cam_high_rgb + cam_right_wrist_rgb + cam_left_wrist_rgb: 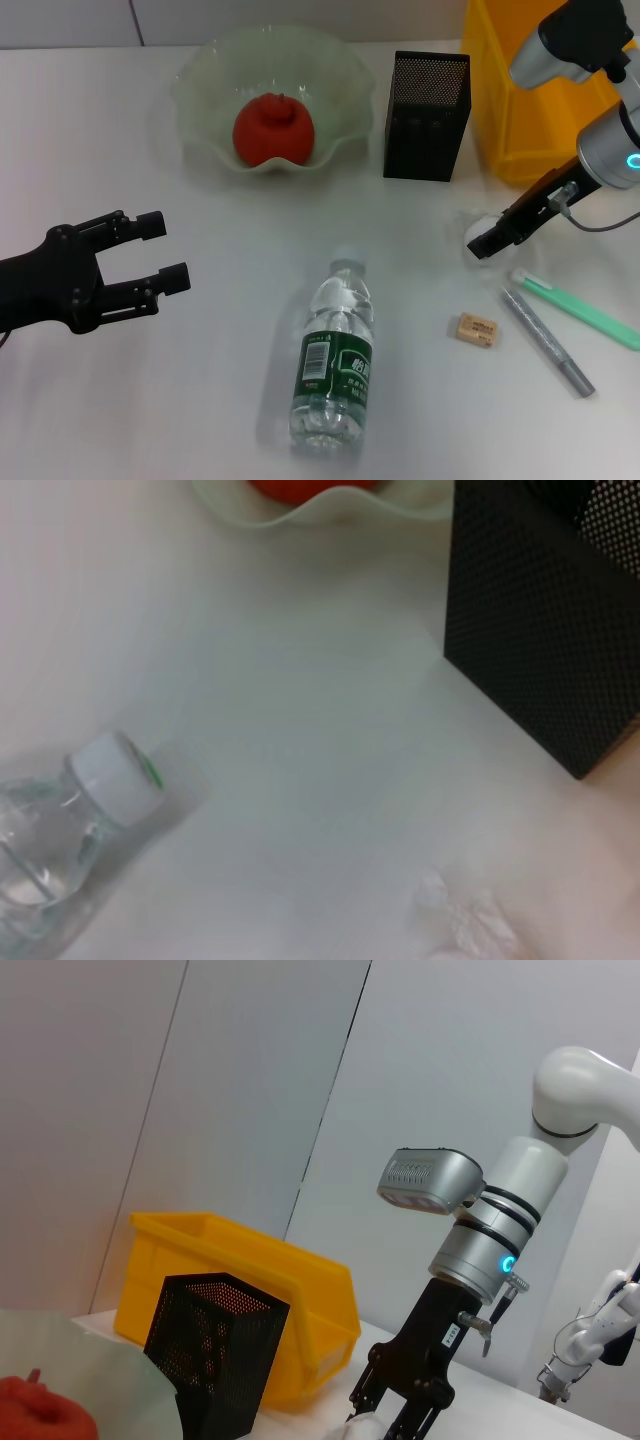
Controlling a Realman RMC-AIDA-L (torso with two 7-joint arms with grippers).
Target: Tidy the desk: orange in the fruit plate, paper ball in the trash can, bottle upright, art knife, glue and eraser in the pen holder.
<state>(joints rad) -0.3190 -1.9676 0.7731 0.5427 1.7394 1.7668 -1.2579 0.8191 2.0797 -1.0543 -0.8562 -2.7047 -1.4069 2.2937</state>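
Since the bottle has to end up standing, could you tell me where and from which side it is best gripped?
Probably across the labelled body of the bottle, coming from above. It lies flat on the desk, cap pointing toward the fruit plate, so its round sides are free. The open left end effector hangs nearest, on its left side, with nothing between them.

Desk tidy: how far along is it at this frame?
Done: the orange sits in the fruit plate. In hand: the right gripper is down at the paper ball; the left gripper hangs open. Left: bottle lying flat, eraser and two pen-like tools outside the pen holder.
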